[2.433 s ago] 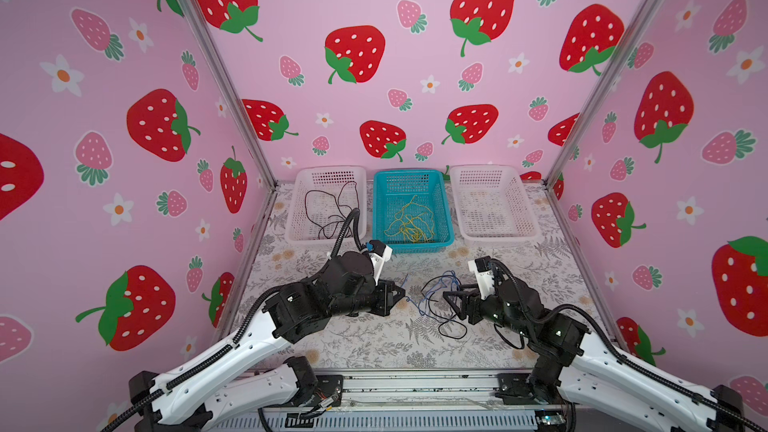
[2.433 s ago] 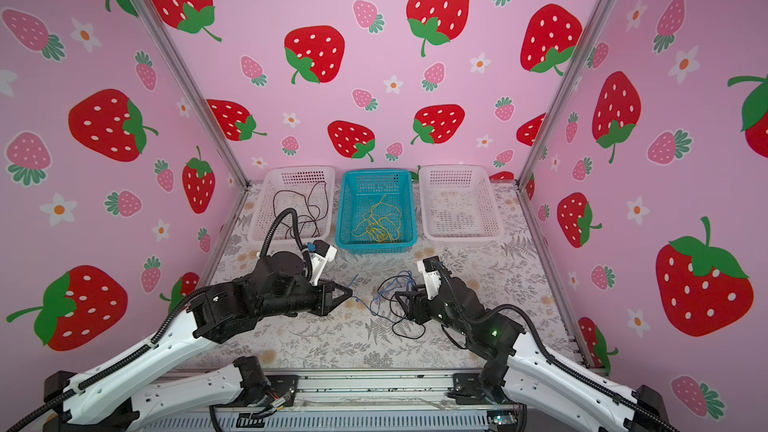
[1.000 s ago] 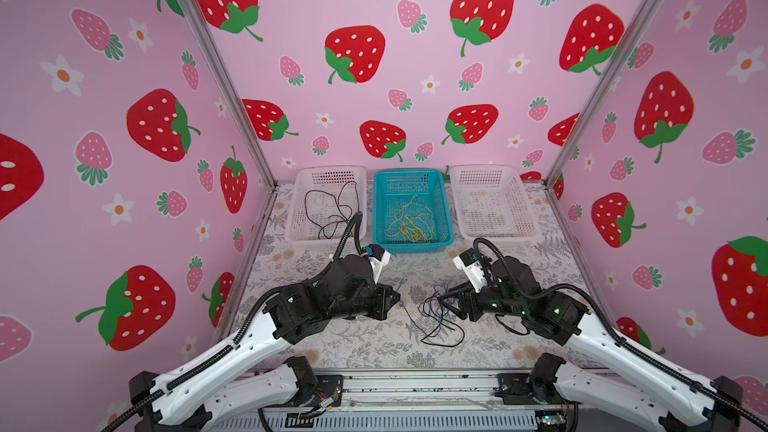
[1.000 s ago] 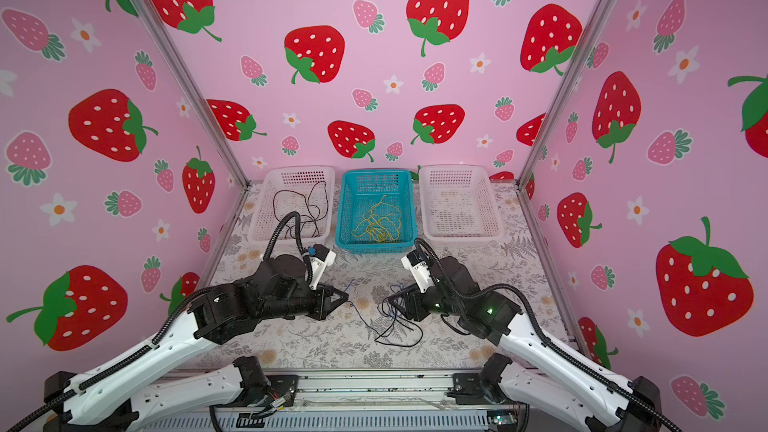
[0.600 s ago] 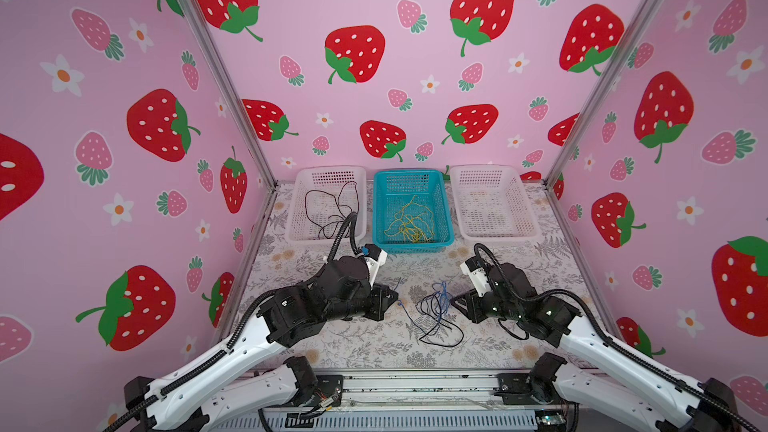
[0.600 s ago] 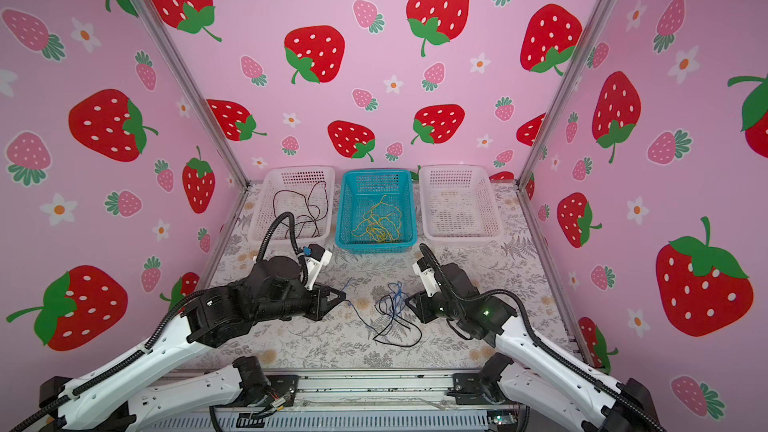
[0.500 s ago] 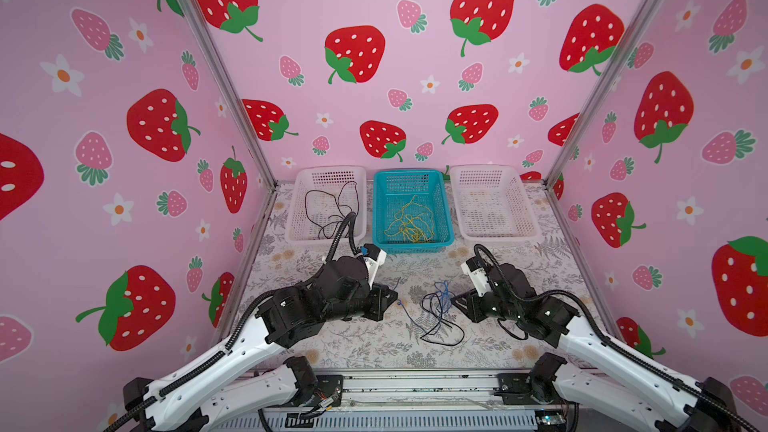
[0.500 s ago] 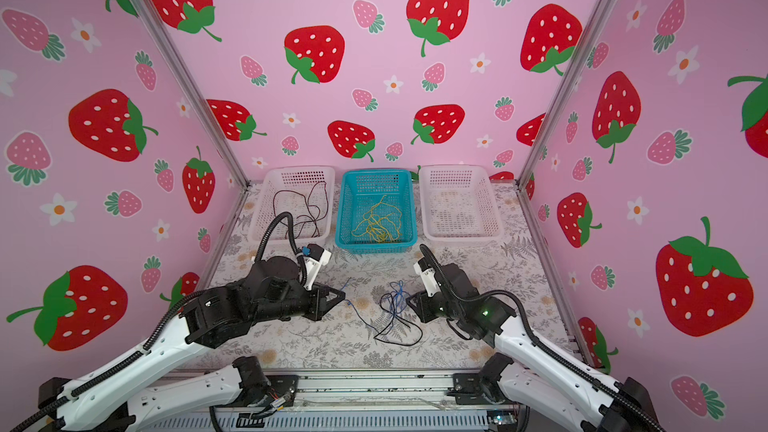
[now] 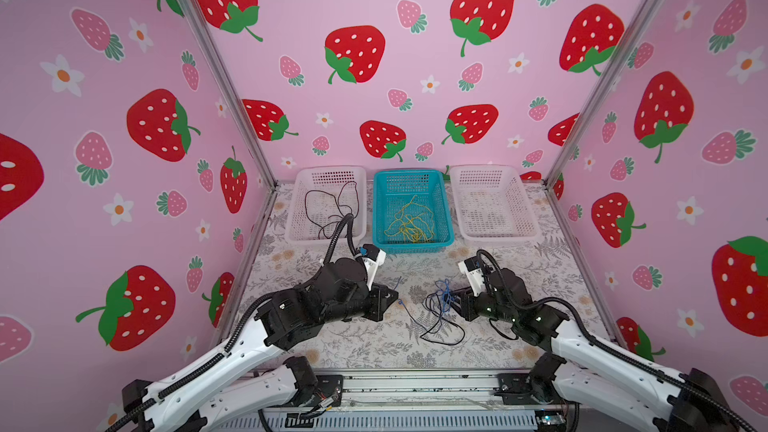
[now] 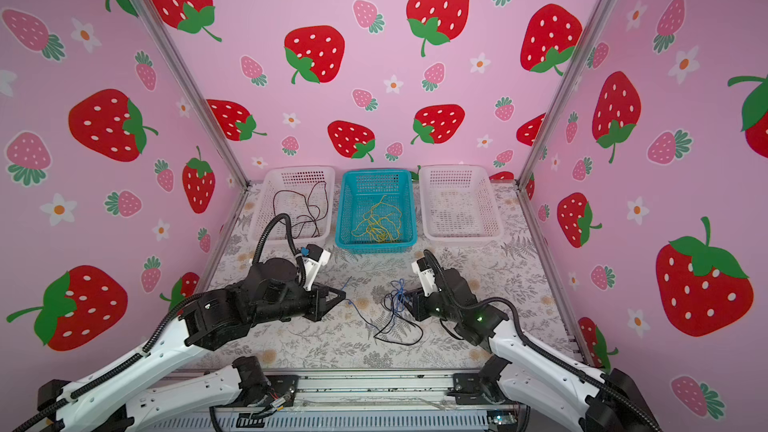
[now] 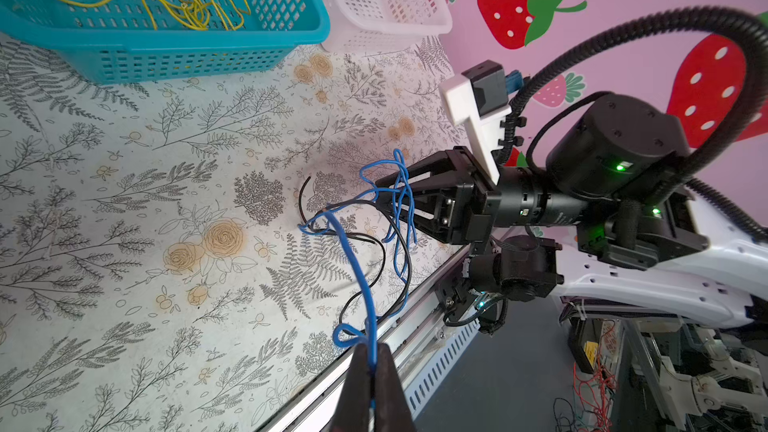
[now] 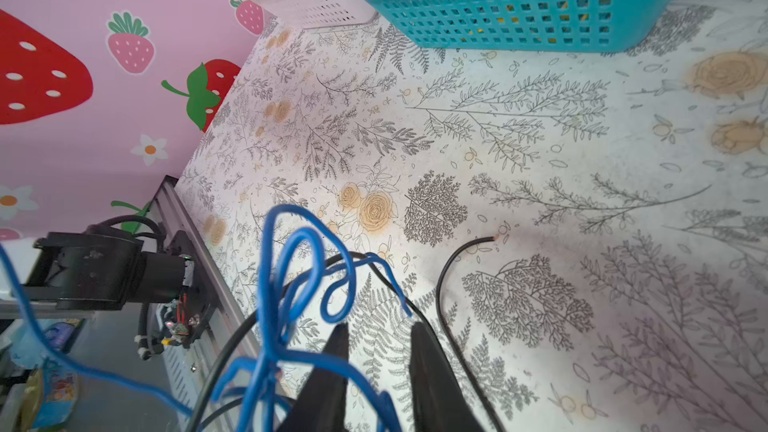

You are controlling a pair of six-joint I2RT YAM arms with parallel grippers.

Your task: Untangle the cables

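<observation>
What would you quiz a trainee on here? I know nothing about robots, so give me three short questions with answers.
1. True or false: the yellow cable lies in the blue basket.
2. Which cable does the left gripper pinch? A black; B blue; C yellow.
3. How many white baskets stand beside the blue one?
Key: 1 true. 2 B, the blue cable. 3 two.
</observation>
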